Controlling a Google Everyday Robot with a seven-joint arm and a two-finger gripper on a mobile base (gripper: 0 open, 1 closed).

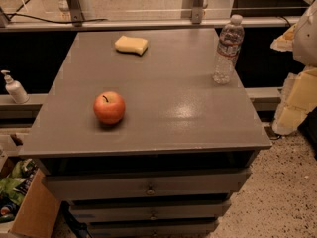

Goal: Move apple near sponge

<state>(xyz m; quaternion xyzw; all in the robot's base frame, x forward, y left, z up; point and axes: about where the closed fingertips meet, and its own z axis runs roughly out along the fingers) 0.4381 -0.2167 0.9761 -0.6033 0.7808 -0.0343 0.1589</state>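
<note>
The red-orange apple point(109, 107) stands upright on the grey cabinet top point(163, 108), at the front left, with its dark stem pointing up. The pale yellow sponge point(131, 44) lies flat near the back edge, left of centre, well apart from the apple. My gripper point(296, 95), cream-yellow and white, hangs at the right edge of the view, beyond the cabinet's right side and away from both things. It holds nothing that I can see.
A clear plastic water bottle point(228, 49) stands at the back right of the cabinet top. A white pump bottle point(14, 88) sits on a ledge to the left. Drawers point(148, 187) run below the top. A cardboard box point(29, 212) stands at the lower left on the floor.
</note>
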